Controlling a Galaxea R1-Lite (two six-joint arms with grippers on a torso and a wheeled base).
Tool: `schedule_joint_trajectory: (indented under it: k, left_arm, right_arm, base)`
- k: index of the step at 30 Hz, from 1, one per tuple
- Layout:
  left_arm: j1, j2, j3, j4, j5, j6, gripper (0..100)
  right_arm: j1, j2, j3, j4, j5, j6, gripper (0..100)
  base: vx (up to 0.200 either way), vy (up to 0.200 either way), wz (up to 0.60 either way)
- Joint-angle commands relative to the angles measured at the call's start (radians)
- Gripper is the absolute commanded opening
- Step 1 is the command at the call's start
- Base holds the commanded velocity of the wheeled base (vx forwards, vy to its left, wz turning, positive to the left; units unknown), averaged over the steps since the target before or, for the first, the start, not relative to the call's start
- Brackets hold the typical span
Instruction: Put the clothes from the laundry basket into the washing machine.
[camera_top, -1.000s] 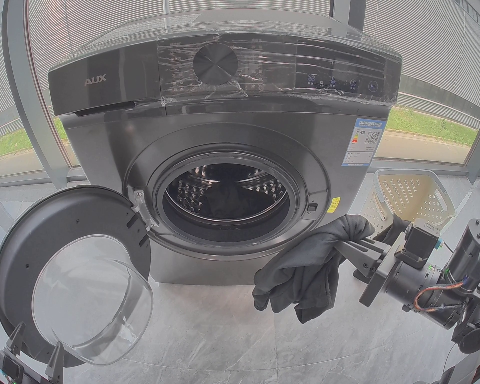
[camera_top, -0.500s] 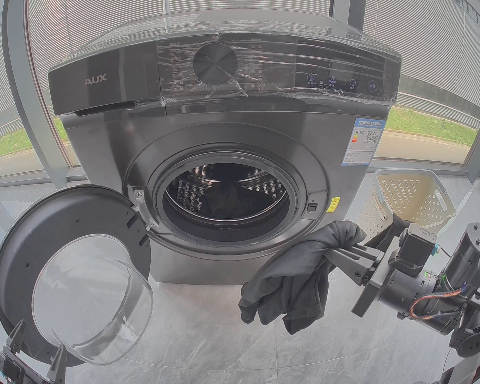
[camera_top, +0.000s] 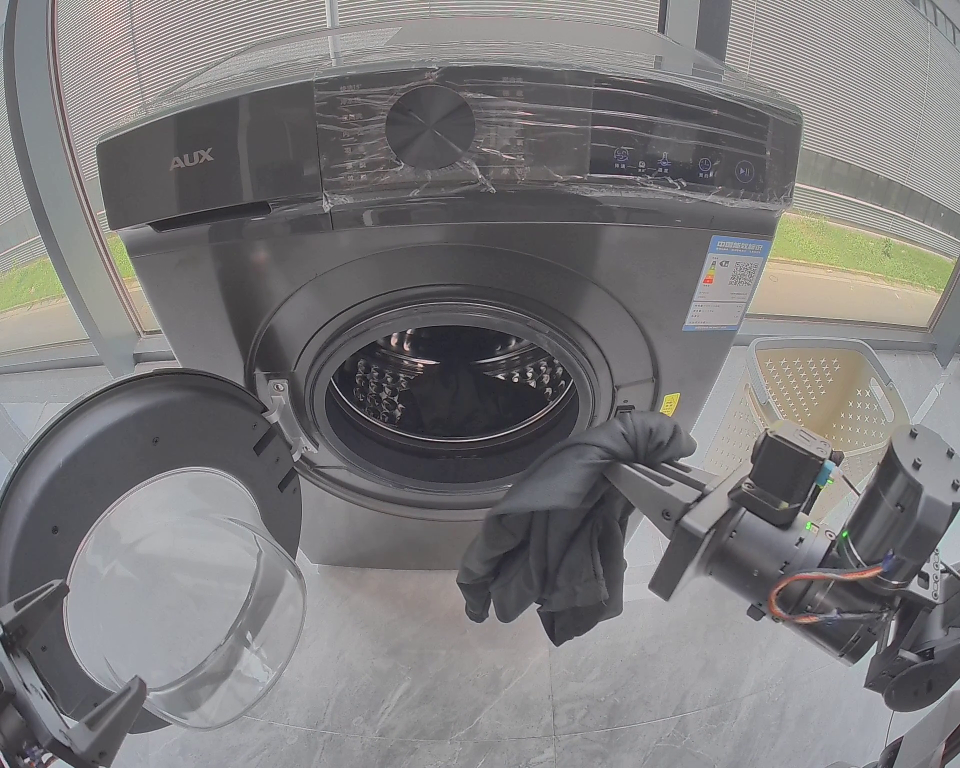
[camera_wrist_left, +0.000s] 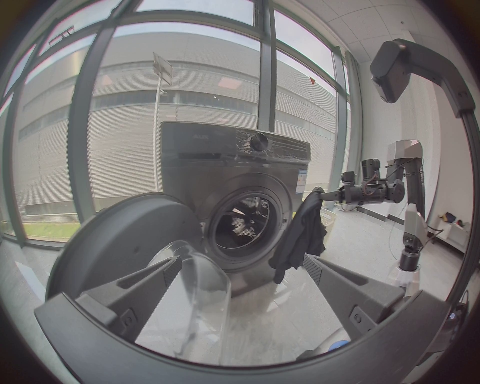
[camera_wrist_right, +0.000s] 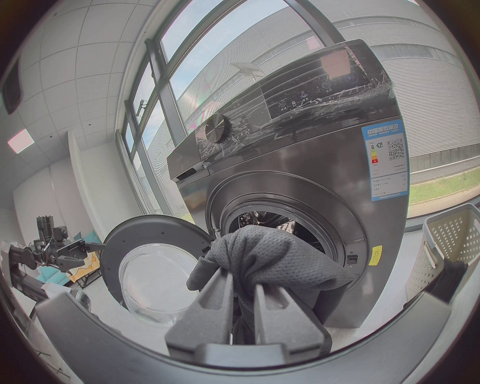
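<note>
- Washing machine (camera_top: 450, 250): grey front-loader filling the centre and top of the head view. Its round drum mouth (camera_top: 380, 390) stood open at centre, with a dark cloth-like shape (camera_top: 460, 395) lying inside
- Door (camera_top: 110, 450): swung fully open at the lower left of the head view, clear bowl (camera_top: 190, 590) facing out, well apart from the garment
- Laundry basket (camera_top: 830, 385): pale perforated plastic at the right of the head view, beside the machine. Something dark (camera_wrist_right: 450, 280) sat in it, probably more clothing
- Grey garment (camera_top: 560, 520): held off the floor in front of the machine, just below and right of the drum mouth
  - Pinched at a bunched fold at its top, the rest hanging in loose folds
  - Judged light, soft and limp, neither fragile nor slippery
  - Best taken at a gathered bunch, as here
  - The hanging tail could drag over the lower lip (camera_top: 450, 497) of the mouth or catch on the latch (camera_top: 625, 413), so it would likely need raising before going in
- Right gripper (camera_wrist_right: 243, 284): at the right of the head view, clenched on the garment's top fold. Its fingers were nearly together with cloth between, pointing toward the machine's front
- Left gripper (camera_wrist_left: 241, 262): at the bottom left corner of the head view, near the door's lower edge, fingers spread wide and holding nothing
</note>
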Motion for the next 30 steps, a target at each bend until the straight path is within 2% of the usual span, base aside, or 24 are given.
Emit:
schedule_joint_trajectory:
  k: [1, 2, 3, 4, 7, 10, 11, 13, 17, 20, 25, 26, 28, 30]
  left_arm:
    - [-0.206, 0.44, -0.063, -0.166, -0.073, 0.039, 100]
    - [-0.247, 0.475, -0.066, -0.185, -0.056, 0.036, 100]
    - [-0.247, 0.475, -0.066, -0.185, -0.056, 0.036, 100]
    - [-0.316, 0.546, -0.067, -0.213, -0.022, 0.028, 100]
    - [-0.421, 0.667, -0.069, -0.274, 0.013, 0.013, 100]
    - [-0.487, 0.784, -0.067, -0.374, 0.027, -0.013, 100]
    - [-0.487, 0.784, -0.067, -0.374, 0.027, -0.013, 100]
    - [-0.539, 0.914, -0.071, -0.489, 0.028, -0.019, 100]
    - [-0.577, 1.043, -0.074, -0.601, 0.027, -0.019, 100]
    - [-0.589, 1.101, -0.089, -0.626, 0.024, -0.028, 100]
    - [-0.622, 1.161, -0.123, -0.633, 0.014, -0.088, 100]
    - [-0.634, 1.173, -0.14, -0.633, 0.014, -0.113, 100]
    - [-0.643, 1.19, -0.158, -0.632, 0.014, -0.131, 100]
    - [-0.651, 1.215, -0.173, -0.633, 0.014, -0.136, 100]
  right_arm:
    - [0.057, 0.184, -0.185, 0.0, -0.087, 0.044, 0]
    - [0.06, 0.201, -0.206, 0.003, -0.09, 0.052, 0]
    - [0.06, 0.201, -0.206, 0.003, -0.09, 0.052, 0]
    - [0.06, 0.231, -0.237, -0.002, -0.084, 0.055, 0]
    - [0.06, 0.257, -0.275, -0.005, -0.081, 0.055, 0]
    - [0.059, 0.26, -0.288, -0.005, -0.08, 0.057, 0]
    - [0.059, 0.26, -0.288, -0.005, -0.08, 0.057, 0]
    - [0.053, 0.262, -0.284, -0.003, -0.078, 0.057, 0]
    - [0.05, 0.26, -0.284, -0.003, -0.078, 0.057, 0]
    - [0.048, 0.26, -0.286, -0.003, -0.078, 0.055, 0]
    - [0.05, 0.26, -0.288, -0.003, -0.078, 0.055, 0]
    - [0.048, 0.259, -0.288, -0.005, -0.078, 0.055, 0]
    - [0.048, 0.259, -0.286, -0.005, -0.078, 0.055, 0]
    - [0.048, 0.257, -0.286, -0.005, -0.078, 0.055, 0]
  base:
    - [0.0, 0.0, 0.0]
    - [0.0, 0.0, 0.0]
    - [0.0, 0.0, 0.0]
    - [0.0, 0.0, 0.0]
    - [0.0, 0.0, 0.0]
    - [0.0, 0.0, 0.0]
    - [0.0, 0.0, 0.0]
    - [0.0, 0.0, 0.0]
    - [0.0, 0.0, 0.0]
    - [0.0, 0.0, 0.0]
    - [0.0, 0.0, 0.0]
    - [0.0, 0.0, 0.0]
    - [0.0, 0.0, 0.0]
    - [0.0, 0.0, 0.0]
